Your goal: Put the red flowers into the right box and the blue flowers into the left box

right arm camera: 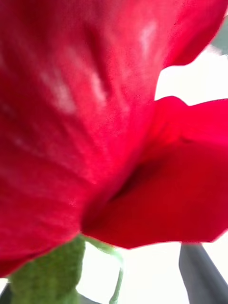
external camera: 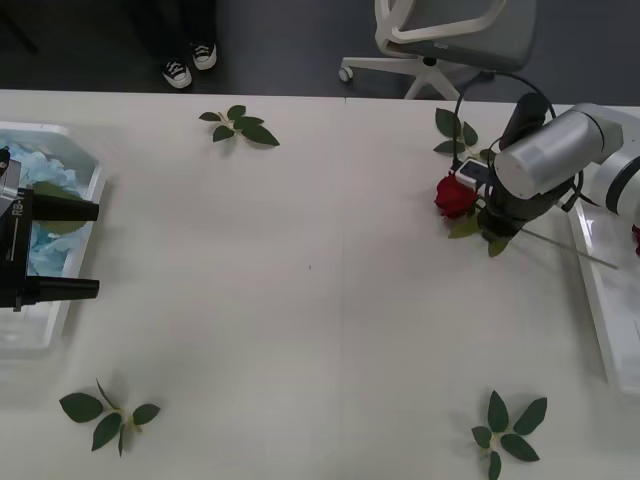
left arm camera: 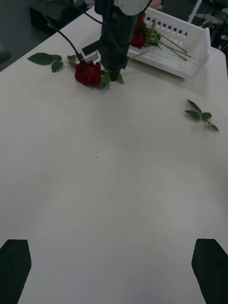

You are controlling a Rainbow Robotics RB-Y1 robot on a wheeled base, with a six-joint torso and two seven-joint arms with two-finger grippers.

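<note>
One red rose (external camera: 455,196) lies on the white table (external camera: 310,300), near the right box (external camera: 608,300). The right gripper (external camera: 497,226) is down on its stem, just behind the bloom; I cannot tell if it pinches. The left gripper (external camera: 82,250) waits with fingers spread wide over the left box (external camera: 85,240), where blue flowers (external camera: 40,180) lie.

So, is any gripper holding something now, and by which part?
The right gripper is down on the red rose, at the stem just behind the bloom, but a closed grip cannot be confirmed. The left gripper is open and holds nothing, by the left box.
</note>
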